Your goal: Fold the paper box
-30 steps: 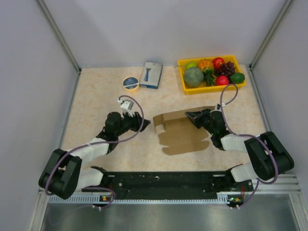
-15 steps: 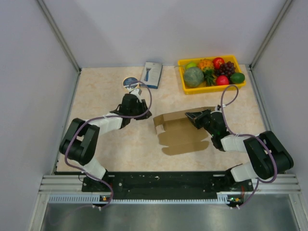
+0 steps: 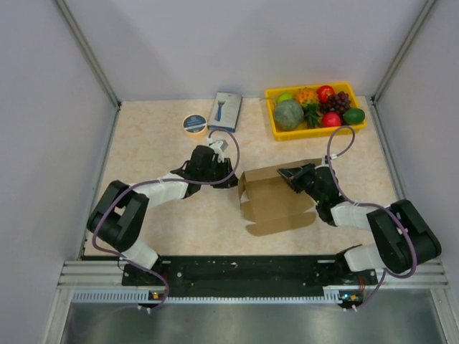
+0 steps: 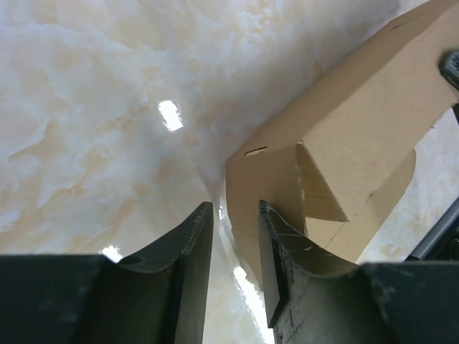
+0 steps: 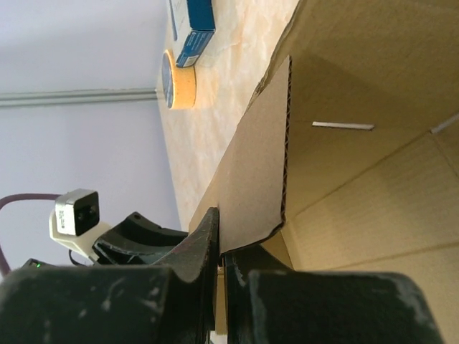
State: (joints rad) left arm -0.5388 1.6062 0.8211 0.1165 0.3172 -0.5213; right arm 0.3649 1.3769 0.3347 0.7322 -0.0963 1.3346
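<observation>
The paper box [image 3: 278, 202] is a brown cardboard blank lying mid-table, its far and left panels raised. My right gripper [image 3: 288, 174] is shut on the edge of an upright panel at the box's far right; the right wrist view shows that panel [image 5: 258, 172] pinched between the shut jaws of the right gripper [image 5: 221, 240]. My left gripper [image 3: 232, 179] is at the box's left edge. In the left wrist view the left gripper [image 4: 235, 208] has its jaws a narrow gap apart, and the raised left flap [image 4: 337, 143] stands just beyond the tips against the right finger [image 4: 280, 247].
A yellow tray [image 3: 319, 133] of fruit stands at the back right. A tape roll [image 3: 194, 123] and a small blue-and-white printed box [image 3: 226, 111] lie at the back, behind my left arm. Grey walls close in both sides.
My left arm moved a little right, from just left of the box to the box's left edge. The box's left flaps have risen and the blank looks narrower. The right gripper has held still.
</observation>
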